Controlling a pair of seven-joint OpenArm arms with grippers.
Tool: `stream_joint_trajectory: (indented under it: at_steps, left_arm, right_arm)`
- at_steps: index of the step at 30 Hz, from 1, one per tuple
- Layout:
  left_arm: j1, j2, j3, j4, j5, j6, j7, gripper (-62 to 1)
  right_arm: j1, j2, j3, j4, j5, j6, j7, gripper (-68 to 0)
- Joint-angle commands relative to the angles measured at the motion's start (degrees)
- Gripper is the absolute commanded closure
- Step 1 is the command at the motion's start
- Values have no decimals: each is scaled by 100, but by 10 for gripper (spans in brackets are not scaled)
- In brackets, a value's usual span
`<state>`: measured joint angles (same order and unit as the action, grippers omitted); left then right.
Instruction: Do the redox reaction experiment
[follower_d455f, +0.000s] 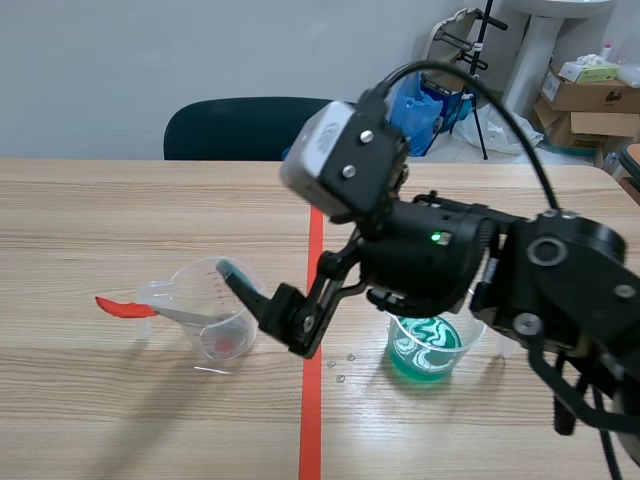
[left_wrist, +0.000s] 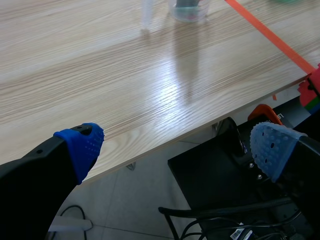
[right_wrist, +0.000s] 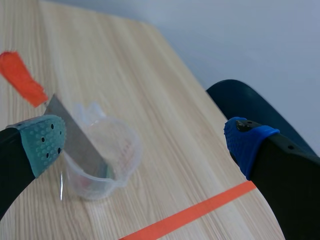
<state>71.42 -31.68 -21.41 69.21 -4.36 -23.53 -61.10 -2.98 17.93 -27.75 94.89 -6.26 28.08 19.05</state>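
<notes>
Clear plastic measuring cup (follower_d455f: 215, 325) stands upright on the pale wooden table (follower_d455f: 100, 220), just left of the orange-red tape line (follower_d455f: 312, 400), with what looks like a faint reddish trace at its bottom. A metal spatula with a red handle (follower_d455f: 125, 307) leans in it, blade down and handle out over the rim on the side away from the tape, presumably left there so it is ready for dosing or stirring. Just across the tape stands a second clear cup of swirled green liquid (follower_d455f: 428, 345), and a few droplets (follower_d455f: 340, 370) lie on the wood between the two. The right gripper (follower_d455f: 265, 300) is out past the tape line at the first cup, its fingers spread wide with nothing in them. In its wrist view the cup lies between the pads, closer to the teal-padded finger (right_wrist: 42, 142); whether that pad touches the rim or the blade I cannot tell. It seems to be moving back across the tape, leaving the cup and the spatula. The left gripper (left_wrist: 177, 147) hangs beyond the table's near edge, over the floor, wide open and empty, likely on its way to the first cup. A dark blue chair (follower_d455f: 245, 128) stands behind the table.
</notes>
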Motion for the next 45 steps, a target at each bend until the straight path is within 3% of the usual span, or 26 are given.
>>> stream_joint_trajectory:
  at_steps: [1, 5, 9, 13, 18, 23, 26, 29, 32, 35, 40, 45]
  left_arm:
    - [-20, 179, 4, 267, 79, 55, -87, -623]
    - [-116, 649, 4, 730, 122, 308, -2, -623]
    - [-232, 1211, -4, 1364, 284, 422, 564, -623]
    - [-332, 1840, -90, 2129, 597, 501, 1141, -623]
    - [-570, 2564, -345, 3187, 595, 492, 2059, -623]
    - [-966, 2889, -363, 4044, 592, 468, 2723, -623]
    - [-1215, 2907, -341, 4400, 592, 433, 2999, -623]
    - [-1287, 2833, -203, 4623, 590, 437, 3112, -623]
    - [-1285, 2575, 140, 4666, 590, 450, 3167, -616]
    - [-1285, 2218, 614, 4666, 590, 730, 3421, -576]
    - [-1283, 1768, 1318, 4664, 592, 1349, 3526, -576]
    - [-1290, 1657, 1432, 4664, 590, 1421, 3521, -576]
  right_arm:
    - [-127, 162, 133, 264, 210, -166, 79, -679]
    - [-682, 501, 455, 833, 603, -590, 79, -679]
    - [-1360, 761, 800, 1325, 981, -951, 79, -679]
    - [-2100, 841, 1215, 1812, 1211, -970, 83, -679]
    - [-3038, 841, 1705, 2435, 1211, -984, 87, -679]
    - [-3816, 841, 1980, 2855, 1213, -1377, 190, -679]
    - [-3993, 841, 2103, 2879, 1213, -1384, 136, -679]
    - [-4103, 844, 2188, 2879, 1213, -1572, 83, -679]
    - [-4181, 839, 2194, 2881, 1298, -1655, 168, -679]
    - [-4181, 839, 2192, 2881, 1298, -1652, 170, -679]
    - [-4179, 839, 2197, 2881, 1449, -1650, 168, -679]
    - [-4179, 839, 2197, 2881, 1449, -1652, 144, -679]
